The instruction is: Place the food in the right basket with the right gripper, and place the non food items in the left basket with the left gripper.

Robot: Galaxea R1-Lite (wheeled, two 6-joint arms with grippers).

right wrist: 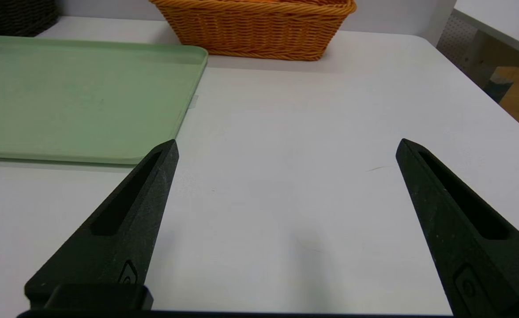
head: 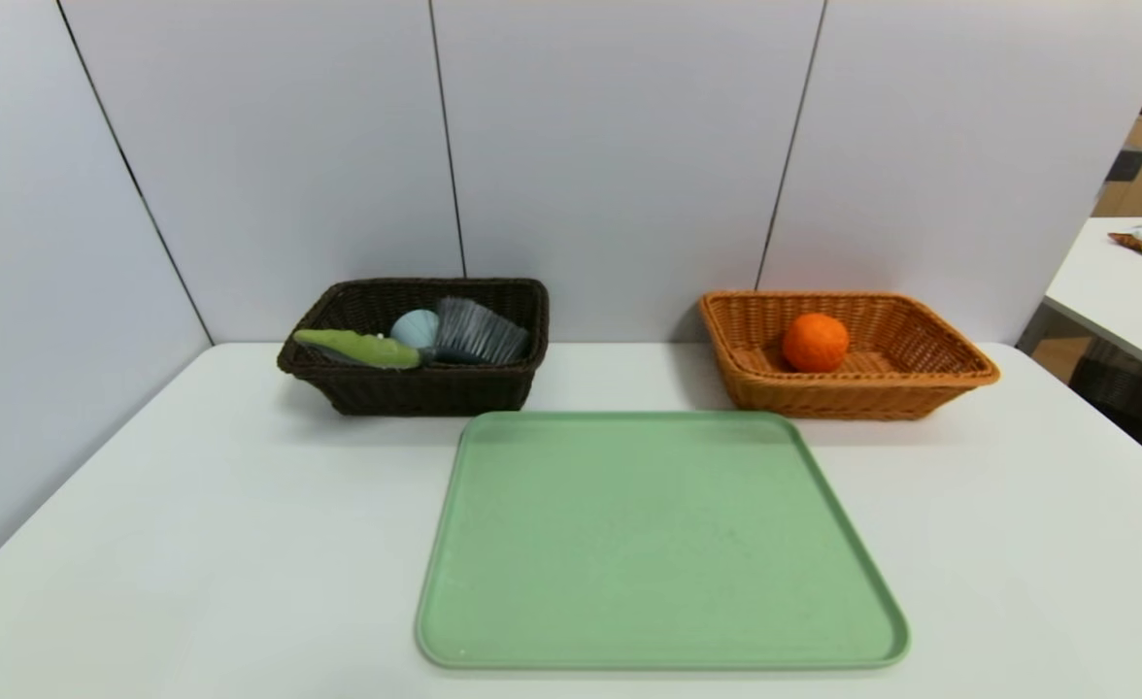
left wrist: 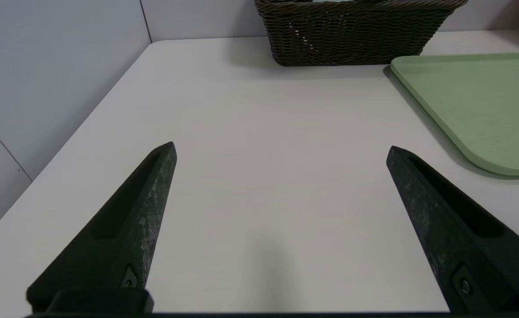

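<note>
Nothing was left for either of my claws to reach for: the green tray (head: 658,544) in front of me lay bare, and the sorting looked done, as far as I could judge. The food, a single orange (head: 815,342), sat inside the orange wicker basket (head: 959,364) at the far right of the table (head: 192,544), ahead of my right gripper (right wrist: 286,148) and a little inward of it. That claw stood wide apart and gripped nothing, low over bare table just beside the tray's right edge, pointing level toward the basket.

My left gripper (left wrist: 281,150) was its mirror: fingers spread, nothing between them, over the table beside the tray's left edge, with the dark wicker basket (left wrist: 352,39) straight ahead and well apart from it. In that basket lay a green-handled brush (head: 357,348), its long axis running across the basket, a pale blue rounded thing (head: 416,327) I could not identify for sure, and a grey bristle head (head: 479,332) leaning on the back wall.

The orange was round, dimpled, and clear of the basket walls. Each arm was nearer its own basket, and neither touched anything.
</note>
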